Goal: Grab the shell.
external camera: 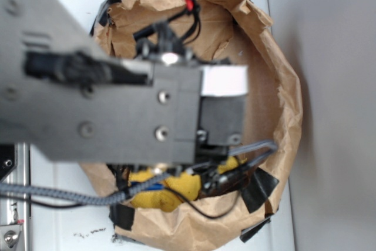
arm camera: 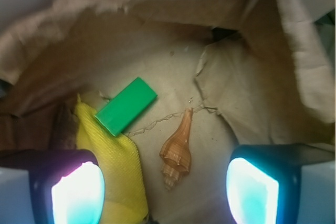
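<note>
Wrist view: my gripper (arm camera: pixel 165 190) hangs spread wide above the striped orange-brown conch shell (arm camera: pixel 177 150), lying on the crumpled brown paper liner (arm camera: pixel 252 93) beside a flat green rectangular block (arm camera: pixel 126 106) and yellow cloth (arm camera: pixel 113 161).

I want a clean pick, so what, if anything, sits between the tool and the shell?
Nothing visible. The shell lies bare on the brown paper between the open tool's fingers; the green block and yellow cloth lie beside it.
</note>
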### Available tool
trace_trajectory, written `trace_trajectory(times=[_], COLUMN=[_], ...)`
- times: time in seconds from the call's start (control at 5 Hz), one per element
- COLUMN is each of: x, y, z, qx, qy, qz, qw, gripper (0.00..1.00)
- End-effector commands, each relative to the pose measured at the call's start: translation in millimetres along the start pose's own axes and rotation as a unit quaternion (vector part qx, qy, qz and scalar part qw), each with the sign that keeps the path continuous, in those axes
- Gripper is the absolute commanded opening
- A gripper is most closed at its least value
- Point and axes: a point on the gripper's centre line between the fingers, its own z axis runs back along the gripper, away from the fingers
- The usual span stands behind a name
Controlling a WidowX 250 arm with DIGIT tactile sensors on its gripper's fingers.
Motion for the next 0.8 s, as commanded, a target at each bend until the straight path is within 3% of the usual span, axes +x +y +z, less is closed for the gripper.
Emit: trace_trajectory(times=[0.0,0.2,0.6], x=[-10.6,-11.9,-16.1], y=[20.1,27.8,25.5], z=[-40.9,-54.5,-66.4], qx=[0.014,0.017,-0.030], qy=[0.003,0.015,0.009], qz=[-0.044,-0.044,0.018], qw=[0.999,0.999,0.999], gripper=[1.00,1.00,1.00])
